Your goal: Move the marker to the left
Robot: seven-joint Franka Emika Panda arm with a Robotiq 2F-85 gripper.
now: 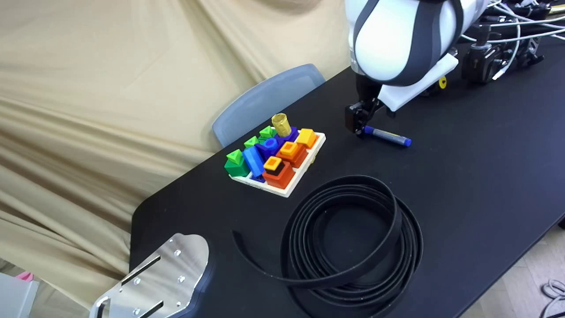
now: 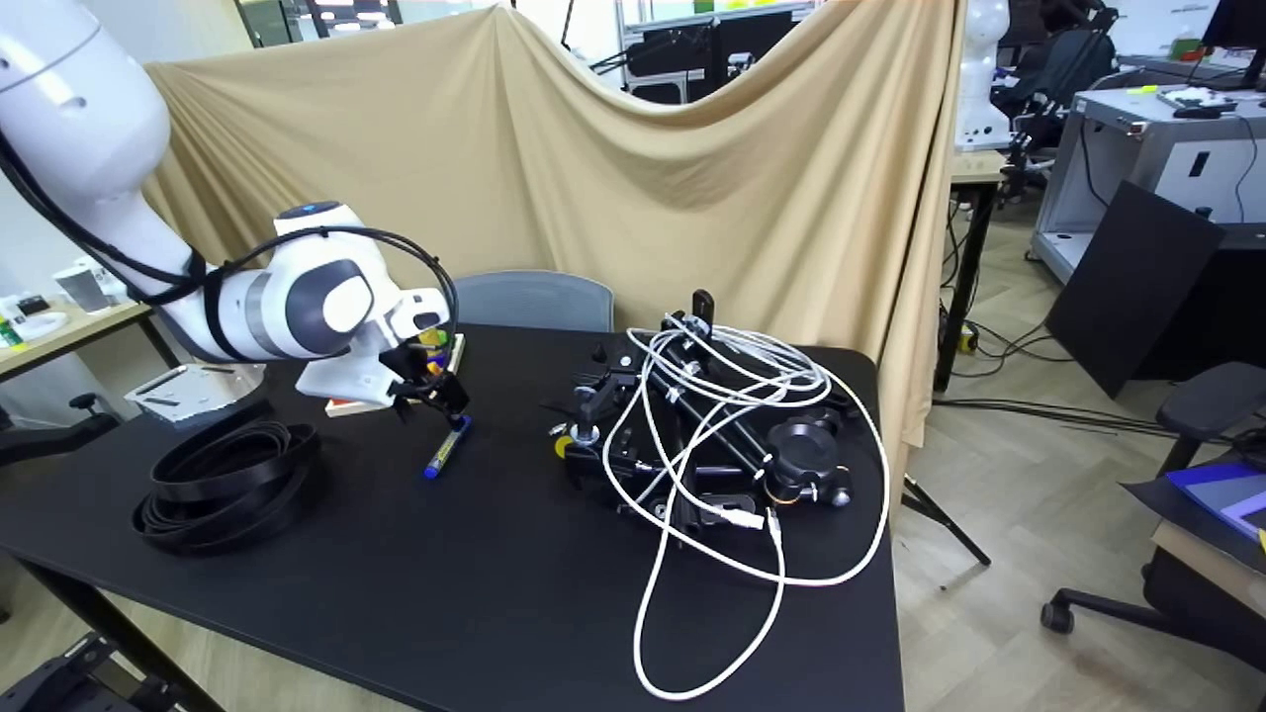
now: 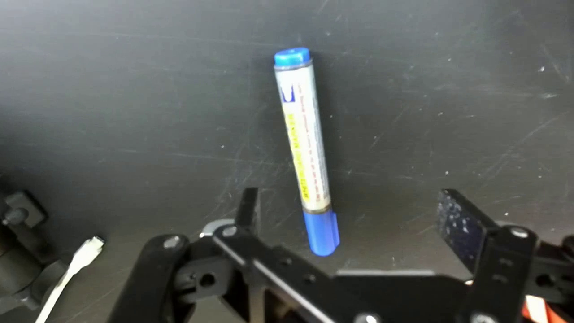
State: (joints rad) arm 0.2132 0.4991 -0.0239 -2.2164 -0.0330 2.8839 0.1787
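The marker is white-bodied with a blue cap and blue end. It lies flat on the black table and shows in both exterior views (image 1: 388, 136) (image 2: 448, 451) and in the wrist view (image 3: 307, 143). My gripper (image 3: 347, 197) is open and empty, low over the cap end. In the wrist view the cap appears between the two fingers, nearer the left one, touching neither. Most of the marker's body extends out beyond the fingertips. In both exterior views the gripper (image 1: 358, 123) (image 2: 445, 396) is at the capped end and hides a little of it.
A wooden board (image 1: 304, 169) with colored blocks stands near the gripper. A coiled black strap (image 1: 410, 229) and a metal plate (image 1: 190, 251) lie farther along the table. Black tripod gear with white cables (image 2: 692, 475) lies on the marker's other side. A grey chair (image 2: 534, 297) stands behind.
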